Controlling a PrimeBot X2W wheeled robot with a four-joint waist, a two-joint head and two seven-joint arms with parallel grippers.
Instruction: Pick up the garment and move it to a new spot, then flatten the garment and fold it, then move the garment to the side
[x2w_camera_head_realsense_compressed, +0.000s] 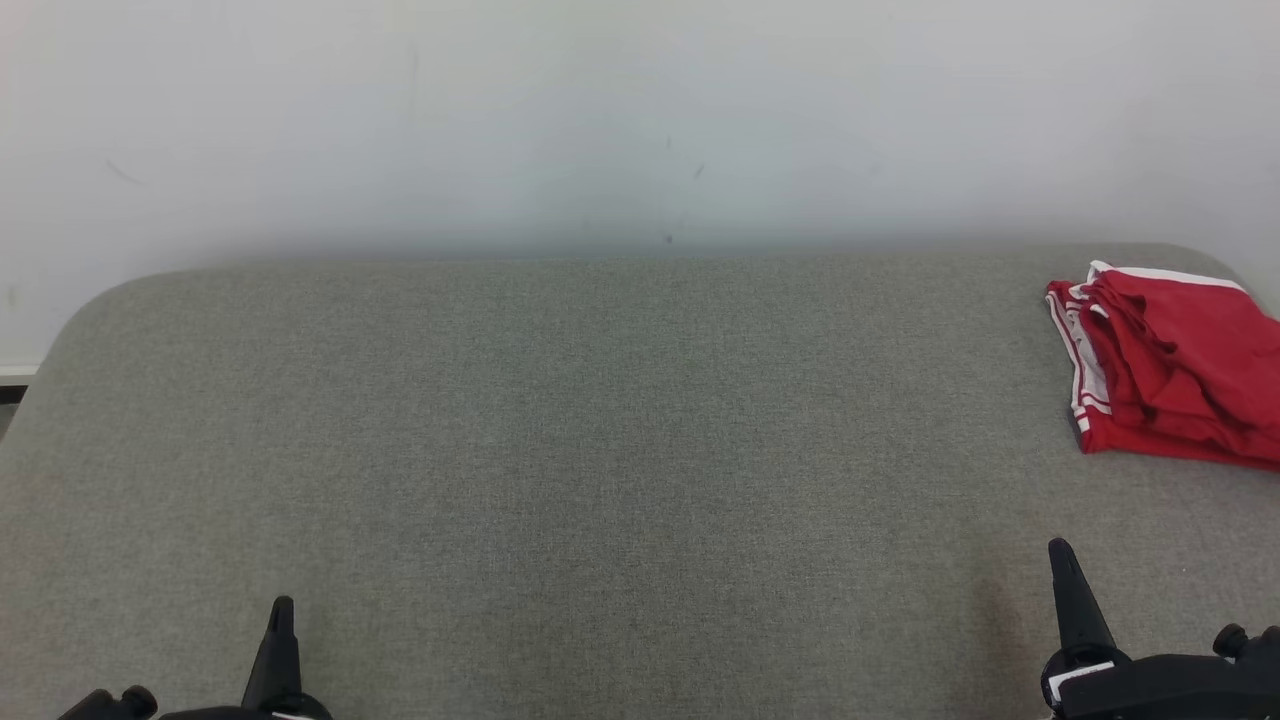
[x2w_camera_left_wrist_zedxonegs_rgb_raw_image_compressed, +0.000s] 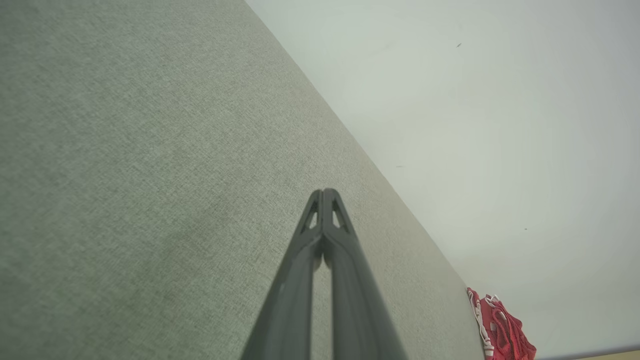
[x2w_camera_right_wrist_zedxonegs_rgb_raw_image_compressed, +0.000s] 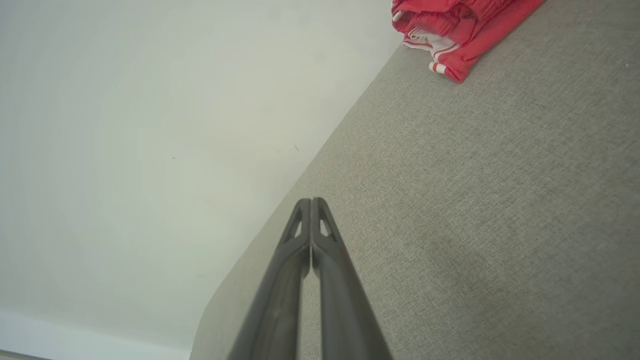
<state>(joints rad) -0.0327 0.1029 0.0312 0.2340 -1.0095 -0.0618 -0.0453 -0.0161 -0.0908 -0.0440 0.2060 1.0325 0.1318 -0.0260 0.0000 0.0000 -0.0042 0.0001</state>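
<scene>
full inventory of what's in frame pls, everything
garment: one, red with white trim, loosely folded heap at the far right of the padded surface, near its back corner
padded surface: one, grey woven fabric, rounded corners, spans the foreground
wall: one, white, right behind the surface
left gripper: one, dark, shut, lower left, over bare fabric, holding nothing
right gripper: one, dark, shut, lower right, short of the garment, holding nothing

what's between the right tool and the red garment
Only the bare grey surface; in the head view nothing lies between the right tool and the red garment.
</scene>
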